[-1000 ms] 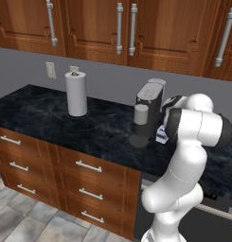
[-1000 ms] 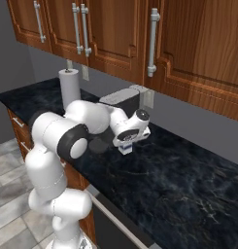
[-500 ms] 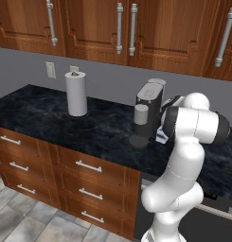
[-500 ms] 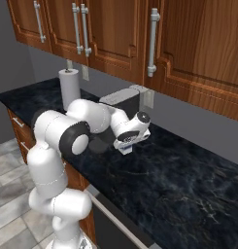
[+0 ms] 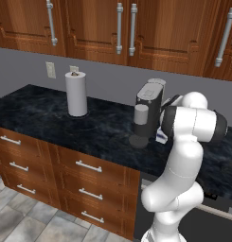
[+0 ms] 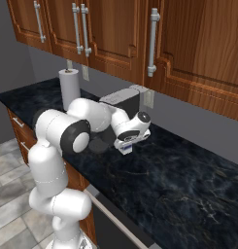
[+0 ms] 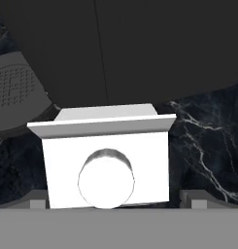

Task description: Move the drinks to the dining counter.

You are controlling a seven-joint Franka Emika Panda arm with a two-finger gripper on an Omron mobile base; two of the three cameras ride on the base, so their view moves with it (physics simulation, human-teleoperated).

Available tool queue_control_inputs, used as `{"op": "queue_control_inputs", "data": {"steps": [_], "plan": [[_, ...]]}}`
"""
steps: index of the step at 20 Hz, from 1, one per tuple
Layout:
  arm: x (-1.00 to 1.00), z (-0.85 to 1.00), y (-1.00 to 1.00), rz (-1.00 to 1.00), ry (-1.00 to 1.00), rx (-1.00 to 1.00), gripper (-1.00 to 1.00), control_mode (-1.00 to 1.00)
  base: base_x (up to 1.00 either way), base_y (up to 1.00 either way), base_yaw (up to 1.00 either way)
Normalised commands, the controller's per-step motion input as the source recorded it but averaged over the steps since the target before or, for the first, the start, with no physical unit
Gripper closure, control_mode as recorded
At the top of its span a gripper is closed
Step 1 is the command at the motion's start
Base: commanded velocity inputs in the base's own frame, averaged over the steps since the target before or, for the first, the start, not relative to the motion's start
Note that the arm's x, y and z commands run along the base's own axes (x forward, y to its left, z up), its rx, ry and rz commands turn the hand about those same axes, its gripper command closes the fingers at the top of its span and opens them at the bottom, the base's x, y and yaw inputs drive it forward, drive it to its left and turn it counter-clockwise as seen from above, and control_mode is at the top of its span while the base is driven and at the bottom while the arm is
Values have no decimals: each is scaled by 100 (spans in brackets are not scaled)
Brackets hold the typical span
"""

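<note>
One drink, the small white-and-blue gabled carton (image 7: 106, 160), now sits directly under my tool (image 6: 124, 147), closer than it was half a second ago: over the last second my hand has eased down and in toward it, beside the coffee machine (image 5: 149, 111), while the base and the rest of the desk (image 5: 51, 118) have kept their places. From the hand camera the carton's gabled top and round cap lie centred between my two fingertips (image 7: 39, 202), which stand apart on either side of it and are not yet touching its walls; the tool is therefore released, straddling the carton without gripping it. The carton stands upright on the desk under the wall cupboards (image 5: 89, 23), just beside the machine's drip tray. I judge this to be the end of the approach, with closing on the carton next; no drink has yet reached the dining counter. The paper-towel roll (image 5: 76, 93) stands well apart.
</note>
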Motion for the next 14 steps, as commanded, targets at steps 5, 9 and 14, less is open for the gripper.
{"op": "queue_control_inputs", "data": {"steps": [5,9,14], "plan": [[9,0,12,0,0,0,-100,-100,0,0,0],[2,-1,29,0,-1,0,-100,-100,0,0,0],[3,0,18,0,-2,0,-100,-100,0,0,0]]}}
